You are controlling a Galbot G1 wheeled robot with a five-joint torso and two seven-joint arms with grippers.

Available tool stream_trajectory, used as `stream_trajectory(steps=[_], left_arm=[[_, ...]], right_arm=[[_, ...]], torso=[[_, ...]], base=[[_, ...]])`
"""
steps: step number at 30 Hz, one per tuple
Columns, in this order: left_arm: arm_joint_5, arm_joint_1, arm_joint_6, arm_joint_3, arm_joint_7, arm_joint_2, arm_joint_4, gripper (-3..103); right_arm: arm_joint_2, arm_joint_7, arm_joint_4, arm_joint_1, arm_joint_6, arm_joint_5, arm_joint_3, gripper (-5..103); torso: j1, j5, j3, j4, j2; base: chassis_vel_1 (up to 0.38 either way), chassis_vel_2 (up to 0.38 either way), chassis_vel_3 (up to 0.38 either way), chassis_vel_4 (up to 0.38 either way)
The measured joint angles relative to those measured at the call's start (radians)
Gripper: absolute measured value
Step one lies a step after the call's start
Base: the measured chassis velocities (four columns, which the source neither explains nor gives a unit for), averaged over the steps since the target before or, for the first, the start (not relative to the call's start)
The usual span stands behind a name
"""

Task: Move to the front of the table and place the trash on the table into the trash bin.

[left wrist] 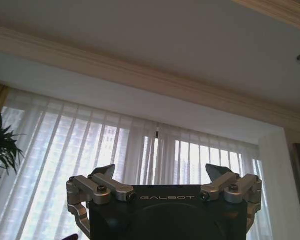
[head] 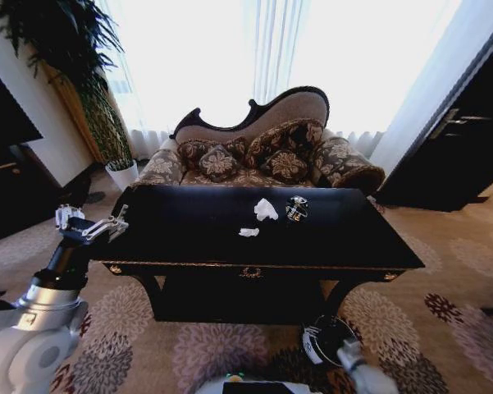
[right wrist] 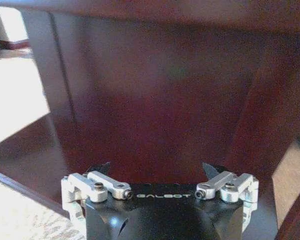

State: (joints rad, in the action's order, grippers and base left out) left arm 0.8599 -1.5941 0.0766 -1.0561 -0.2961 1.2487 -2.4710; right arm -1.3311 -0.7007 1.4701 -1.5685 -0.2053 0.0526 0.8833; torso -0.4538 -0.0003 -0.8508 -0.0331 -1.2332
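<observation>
Patterned carpet, bright curtained window, sofa [head: 262, 148] right behind black table [head: 189, 238]. Tabletop bare along front edge and both ends. Trash mid-top toward back: tissue [head: 266, 209], paper scrap [head: 248, 232] just in front of it, dark can [head: 296, 208] just beside tissue. Left gripper [head: 94, 223] raised off table's left end, well apart from trash, fingers spread, tilted up at window. Right gripper [right wrist: 158, 172] low in front of table's lower shelf, fingers spread, nothing between. Bin [head: 326, 338] on floor near right arm.

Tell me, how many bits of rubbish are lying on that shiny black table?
3. A crumpled white tissue near the tabletop's middle, a small white paper scrap just in front of it toward the robot, and a dark crushed can right of the tissue. Glare could hide more.
</observation>
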Motion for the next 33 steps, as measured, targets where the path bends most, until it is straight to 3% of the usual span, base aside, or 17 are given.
stream_trajectory(steps=[7,13,18,33], left_arm=[[0.0,-0.023,0.002,-0.055,0.001,0.025,-0.018,100],[-0.005,-0.037,0.002,-0.064,0.002,0.046,-0.028,100],[-0.007,-0.041,0.001,-0.074,0.002,0.038,-0.029,100],[0.0,-0.045,0.002,-0.083,0.006,0.033,-0.03,100]], right_arm=[[0.025,-0.13,0.039,-0.011,-0.063,0.03,0.075,100],[0.058,-0.195,0.082,-0.011,-0.073,0.143,0.125,100],[0.082,-0.314,0.149,-0.014,-0.082,0.293,0.17,100],[0.233,-0.545,0.145,0.021,-0.062,0.511,0.273,100]], torso=[[0.0,0.0001,0.0,0.0006,0.0],[0.0,0.0002,0.0,0.0006,0.0],[0.0,0.0002,0.0,0.0006,0.0],[0.0,0.0002,0.0,0.0006,0.0]], base=[[0.0,0.0,0.0,0.0],[0.0,0.0,0.0,0.0],[0.0,0.0,0.0,0.0],[0.0,0.0,0.0,0.0]])
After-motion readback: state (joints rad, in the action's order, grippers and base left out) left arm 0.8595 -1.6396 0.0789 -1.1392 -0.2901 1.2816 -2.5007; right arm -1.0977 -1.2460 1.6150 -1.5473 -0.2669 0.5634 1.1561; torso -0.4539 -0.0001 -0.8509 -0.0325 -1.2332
